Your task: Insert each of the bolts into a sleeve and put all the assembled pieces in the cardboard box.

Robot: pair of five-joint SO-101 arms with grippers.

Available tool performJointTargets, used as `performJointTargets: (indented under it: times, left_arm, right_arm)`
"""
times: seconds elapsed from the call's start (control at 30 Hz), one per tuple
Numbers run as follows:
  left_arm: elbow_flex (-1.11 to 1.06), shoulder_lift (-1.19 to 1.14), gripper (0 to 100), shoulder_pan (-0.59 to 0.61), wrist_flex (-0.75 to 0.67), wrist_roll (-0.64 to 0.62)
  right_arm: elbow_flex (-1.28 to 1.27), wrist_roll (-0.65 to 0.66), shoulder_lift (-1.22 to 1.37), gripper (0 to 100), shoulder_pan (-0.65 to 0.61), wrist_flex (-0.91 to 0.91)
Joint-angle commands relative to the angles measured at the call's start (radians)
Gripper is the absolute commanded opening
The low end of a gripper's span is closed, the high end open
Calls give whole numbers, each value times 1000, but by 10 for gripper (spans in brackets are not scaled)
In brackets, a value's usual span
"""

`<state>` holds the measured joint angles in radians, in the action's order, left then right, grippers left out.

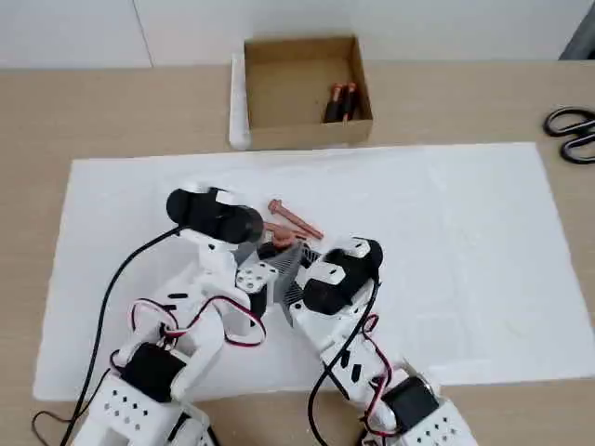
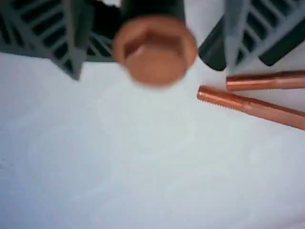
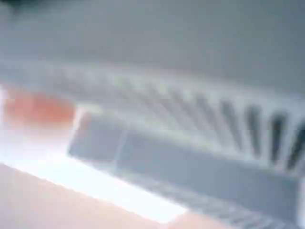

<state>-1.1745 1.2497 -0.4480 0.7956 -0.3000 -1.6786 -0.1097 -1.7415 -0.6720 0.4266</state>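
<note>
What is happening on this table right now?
One arm and a second arm meet over the white sheet, with a copper bolt and what looks like a dark sleeve between them; which holds which is unclear. Two loose bolts lie beside. Two assembled pieces already sit in the cardboard box.

Two assembled pieces [image 1: 339,102] are propped at the right of the open cardboard box [image 1: 307,133]. Nearer, two copper bolts [image 1: 296,220] are laid together; a third bolt [image 2: 155,50] is seen head-on.
</note>
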Motion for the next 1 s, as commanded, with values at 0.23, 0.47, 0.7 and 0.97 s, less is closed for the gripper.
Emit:
performJointTargets:
  times: [0.23,0.47,0.7,0.97]
  left_arm:
    - [278,11,213,144,296,-26]
    - [377,11,213,589,506,232]
    - [377,11,213,1030,666,586]
    - [383,11,212,1100,710,585]
  right_arm:
    - [-8,-5,-12,4,31,18]
    - [0,-5,-12,4,113,62]
    - [241,124,-1,4,315,240]
    - [678,276,302,4,561,318]
